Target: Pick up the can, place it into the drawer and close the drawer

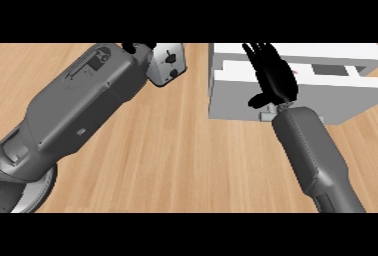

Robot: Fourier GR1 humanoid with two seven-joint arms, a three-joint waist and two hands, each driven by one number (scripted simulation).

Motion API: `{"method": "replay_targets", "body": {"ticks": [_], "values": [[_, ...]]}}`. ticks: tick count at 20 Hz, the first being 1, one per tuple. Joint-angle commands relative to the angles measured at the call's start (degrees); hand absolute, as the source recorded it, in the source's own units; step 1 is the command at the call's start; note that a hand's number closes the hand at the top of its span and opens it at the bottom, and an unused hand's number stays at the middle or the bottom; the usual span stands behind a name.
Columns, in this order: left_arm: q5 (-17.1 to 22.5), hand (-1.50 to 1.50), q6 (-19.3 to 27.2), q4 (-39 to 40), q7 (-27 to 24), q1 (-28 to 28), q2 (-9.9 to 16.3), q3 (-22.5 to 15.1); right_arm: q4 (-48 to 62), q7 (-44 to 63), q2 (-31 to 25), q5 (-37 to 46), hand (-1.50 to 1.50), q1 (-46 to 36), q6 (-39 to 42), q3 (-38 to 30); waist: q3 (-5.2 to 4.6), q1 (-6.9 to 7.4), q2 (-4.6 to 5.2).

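Observation:
The white drawer unit stands at the upper right, and its open top shows grey inner compartments. My right hand lies over it with its fingers stretched straight toward the far side and its thumb sticking out to the left above the front wall. It holds nothing that I can see. A tiny pink spot shows beside its fingers, and I cannot tell whether this is the can. My left forearm rises across the left side. Of the left hand only dark fingertips show at the upper edge.
The wooden counter spreads between the two forearms. A grey-white object with black knobs stands just left of the drawer unit. A round grey rim shows at the lower left under the left forearm.

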Motion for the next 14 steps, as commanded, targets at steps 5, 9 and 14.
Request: {"method": "replay_targets", "body": {"ticks": [5,9,14], "values": [[-1.5,-1.50,1.7,-6.3,2.6,2.3,1.9,0.7,16.0,-1.3,1.1,1.2,-1.50,-4.9,-13.1,-3.8,0.83,0.82,1.21],[-2.7,-1.50,2.0,-8.6,4.3,2.4,4.5,0.3,21.0,-2.2,-0.6,0.5,-1.50,-9.6,-15.7,-6.4,0.87,1.78,1.51],[-3.3,-1.50,1.3,-12.0,3.1,7.1,4.3,0.4,26.8,-0.6,-2.9,1.4,-1.50,-16.7,-17.5,-8.3,0.83,2.61,1.87]]}}
